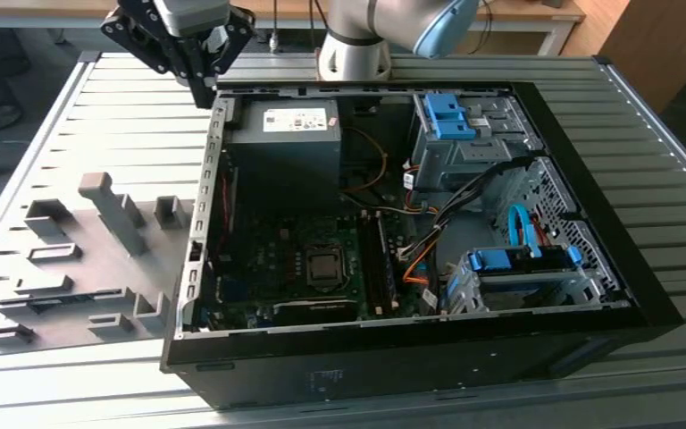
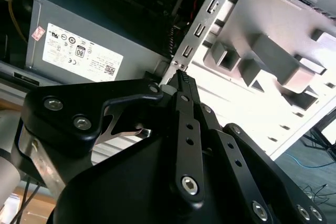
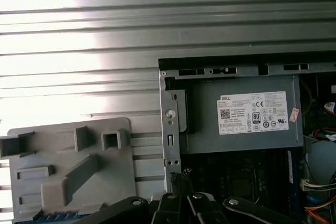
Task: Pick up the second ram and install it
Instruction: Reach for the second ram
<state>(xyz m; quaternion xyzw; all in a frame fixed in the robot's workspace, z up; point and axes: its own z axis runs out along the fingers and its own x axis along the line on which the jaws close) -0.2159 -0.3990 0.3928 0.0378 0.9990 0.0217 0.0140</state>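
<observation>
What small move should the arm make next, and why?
Probably swing toward the grey holder at the exterior view's left: the gripper hangs shut and empty over a corner of the case, and a blue-green strip, perhaps the second ram, lies on that holder.

We log a ribbed metal table (image 1: pixel 140 116). On it sits an open computer case (image 1: pixel 379 375); beside that, toward the exterior view's left, lies a grey moulded holder (image 1: pixel 93 268).

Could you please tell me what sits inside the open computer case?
A grey power supply, the motherboard, drive bays and cables. Whatever lies under the power supply is covered.
</observation>
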